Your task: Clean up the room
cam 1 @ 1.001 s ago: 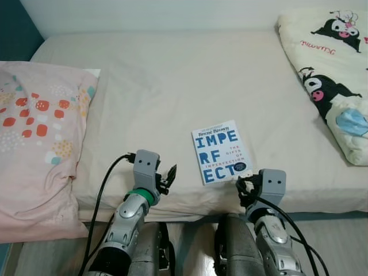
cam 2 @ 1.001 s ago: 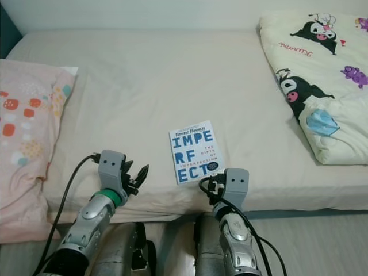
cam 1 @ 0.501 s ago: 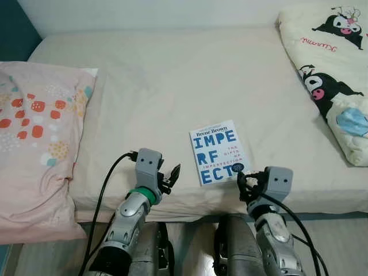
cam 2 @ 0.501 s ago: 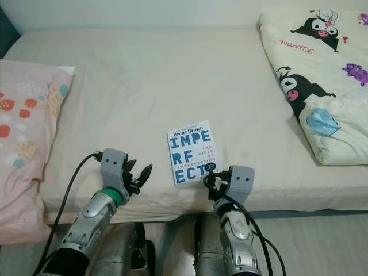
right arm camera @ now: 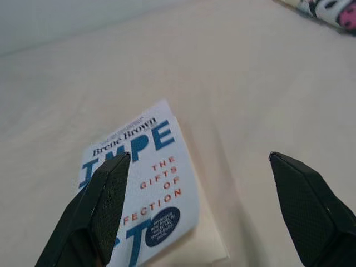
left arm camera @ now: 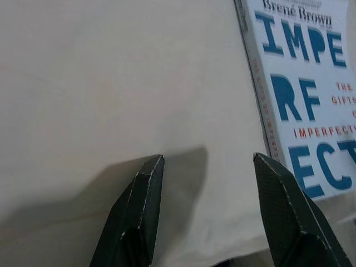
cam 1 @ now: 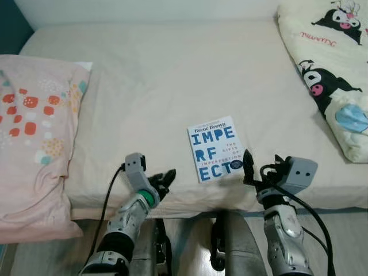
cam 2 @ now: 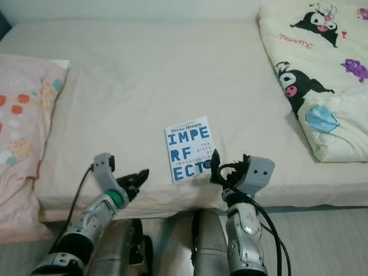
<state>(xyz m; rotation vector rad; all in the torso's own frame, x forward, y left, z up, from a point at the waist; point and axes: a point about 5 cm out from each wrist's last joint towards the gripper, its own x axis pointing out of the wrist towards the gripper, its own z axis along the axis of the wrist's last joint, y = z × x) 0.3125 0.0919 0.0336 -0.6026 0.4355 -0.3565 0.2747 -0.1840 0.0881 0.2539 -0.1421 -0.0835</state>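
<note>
**White-and-blue paperback lies between two open end effectors at the bed's edge**

Silver arms reach up from below toward the near edge of the bed (cam 1: 172,75). The left end effector (cam 1: 167,178) hovers over the cream sheet just beside the book's left edge, its two black fingers (left arm camera: 136,214) spread apart and holding nothing. The right end effector (cam 1: 248,167) sits at the book's lower right corner, fingers spread wide with the paperback showing between them in the right wrist view, also holding nothing.

The book (cam 1: 215,148) lies flat, cover up, near the front edge of the mattress, between the two end effectors. Its cover reads "Brené Brown" above large blue letters. Whether either end effector touches it I cannot tell.

Farther left, a pink pillow (cam 1: 31,132) with red and orange spots hangs over the bed's side. At the far right, a cream comforter (cam 1: 333,69) printed with black-and-white cartoon characters is bunched along the mattress.
</note>
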